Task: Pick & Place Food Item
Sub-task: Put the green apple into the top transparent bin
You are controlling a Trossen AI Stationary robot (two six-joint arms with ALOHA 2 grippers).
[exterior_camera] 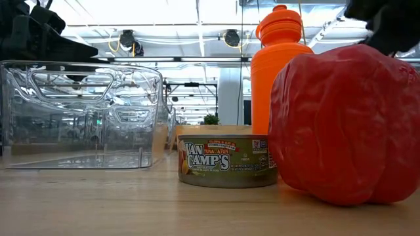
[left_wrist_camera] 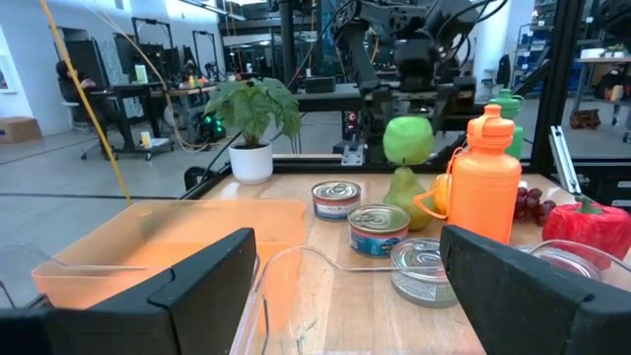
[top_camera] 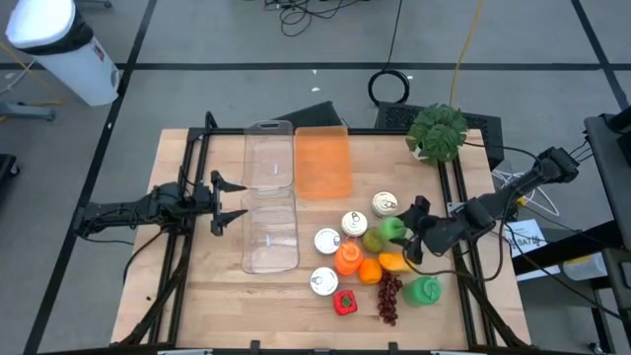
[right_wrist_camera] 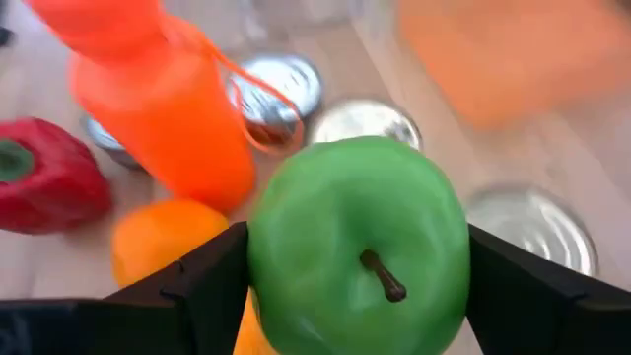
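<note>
A green apple [right_wrist_camera: 360,247] sits between the fingers of my right gripper [top_camera: 404,233], which is shut on it over the pile of food at the table's right; the left wrist view shows the apple [left_wrist_camera: 407,138] up in the air above a pear [left_wrist_camera: 402,192]. Below and around it stand an orange bottle [top_camera: 347,258], an orange [top_camera: 370,271], several tins [top_camera: 355,223], a red pepper [top_camera: 345,303] and grapes [top_camera: 389,296]. My left gripper [top_camera: 235,202] waits open at the left side of the clear containers [top_camera: 271,232]. My right gripper pinches the green apple across its widest part, one finger [right_wrist_camera: 212,286] on each side [right_wrist_camera: 271,266], with the stem [right_wrist_camera: 383,276] turned toward the wrist camera. The fingers slant down from the table's right. The apple [left_wrist_camera: 407,138] is lifted clear of the other food.
Two clear containers [top_camera: 271,158] lie end to end at the table's middle, with an orange one [top_camera: 322,163] beside the far one. A potted plant [top_camera: 439,133] stands at the far right corner. A green bottle [top_camera: 426,290] and a yellow fruit [top_camera: 394,261] lie under the right arm.
</note>
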